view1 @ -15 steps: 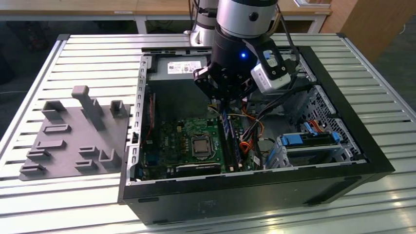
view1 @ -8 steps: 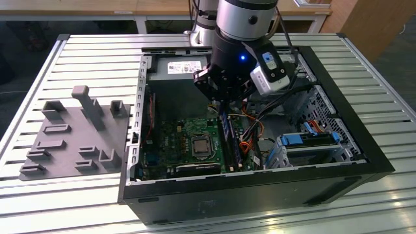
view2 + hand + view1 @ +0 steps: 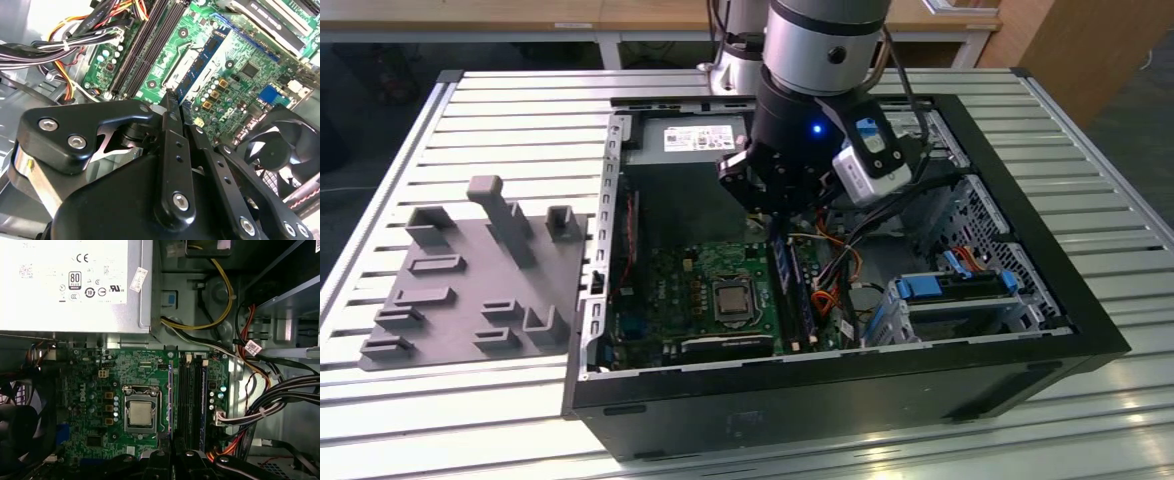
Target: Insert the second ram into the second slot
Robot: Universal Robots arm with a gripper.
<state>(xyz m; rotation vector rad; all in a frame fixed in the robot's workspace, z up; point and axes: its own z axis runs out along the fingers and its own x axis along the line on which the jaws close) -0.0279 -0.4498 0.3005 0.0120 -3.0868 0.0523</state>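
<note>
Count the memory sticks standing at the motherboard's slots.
2. The second ram stands at the slot beside the processor socket, under the gripper. Another stick stands on the slot bank's other side, by the cables. None seems hidden.

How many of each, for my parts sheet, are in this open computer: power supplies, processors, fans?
power supply: 1
processor: 1
fan: 1
Total: 3
</note>
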